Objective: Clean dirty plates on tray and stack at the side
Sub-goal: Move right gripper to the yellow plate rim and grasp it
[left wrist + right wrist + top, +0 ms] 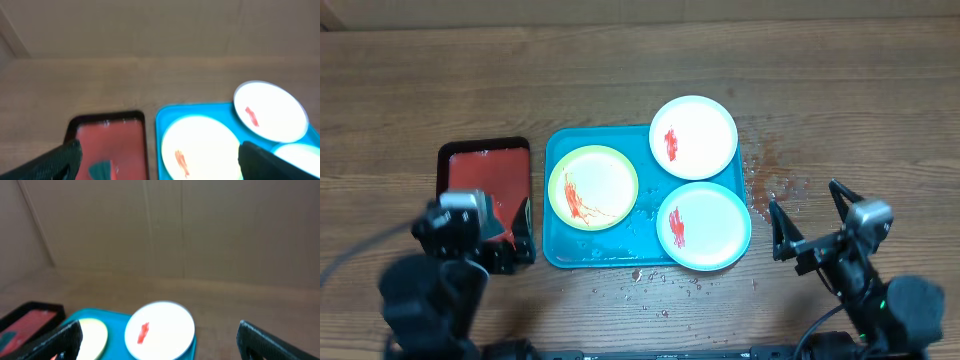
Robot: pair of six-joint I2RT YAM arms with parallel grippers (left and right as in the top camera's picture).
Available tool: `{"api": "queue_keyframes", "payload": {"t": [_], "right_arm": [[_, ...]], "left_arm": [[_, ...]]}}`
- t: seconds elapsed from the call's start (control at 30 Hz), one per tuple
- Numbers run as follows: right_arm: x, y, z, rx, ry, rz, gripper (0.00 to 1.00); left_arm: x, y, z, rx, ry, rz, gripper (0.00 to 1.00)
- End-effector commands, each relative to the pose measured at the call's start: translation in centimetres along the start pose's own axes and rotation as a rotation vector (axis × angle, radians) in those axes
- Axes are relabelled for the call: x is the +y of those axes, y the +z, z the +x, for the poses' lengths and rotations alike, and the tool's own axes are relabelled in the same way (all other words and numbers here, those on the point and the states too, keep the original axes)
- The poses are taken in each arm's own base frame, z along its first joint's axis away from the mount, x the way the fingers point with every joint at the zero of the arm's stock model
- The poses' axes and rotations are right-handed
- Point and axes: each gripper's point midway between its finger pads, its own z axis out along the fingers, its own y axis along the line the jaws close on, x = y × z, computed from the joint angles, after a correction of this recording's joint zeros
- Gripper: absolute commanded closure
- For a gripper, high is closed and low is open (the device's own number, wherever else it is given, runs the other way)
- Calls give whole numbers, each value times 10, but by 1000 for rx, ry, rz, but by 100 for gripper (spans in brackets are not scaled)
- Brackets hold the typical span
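Left of the tray (592, 252), the left gripper (505, 228) hangs over the near end of the red tray (485, 165), its jaws spread wide and holding nothing. On the tray's left half the green plate (593, 187) lies flat, smeared with red. The white plate (693, 137) sits at the tray's far right corner, overlapping the rim. The blue plate (703, 226) is at the near right corner, also riding over the rim. All three look small, light and stiff, likely plastic, so breakage seems a minor worry. The sauce, and the drops (770, 182) on the table (640, 60) just right of the tray, suggest slick surfaces. The best hold is probably a plate's raised rim, pinched edge-on, which looks easiest where the white and blue plates overhang. Right of the tray, the right gripper (808, 212) is likewise spread wide and empty.
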Motion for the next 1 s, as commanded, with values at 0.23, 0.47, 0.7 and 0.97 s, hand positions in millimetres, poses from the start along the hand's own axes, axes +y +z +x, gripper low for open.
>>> {"api": "queue_keyframes", "payload": {"t": [0.23,0.47,0.7,0.97], "right_arm": [[2,32,-50,417,140,5,0],[22,76,-53,596,256,-166,0],[33,138,-11,721,375,-193,11],[78,200,86,925,381,-49,31]], "left_arm": [[-25,7,-90,341,-84,169,0],[-26,41,-101,442,-167,203,0],[-11,68,-84,531,-201,134,2],[58,59,-39,701,-388,-382,7]]}}
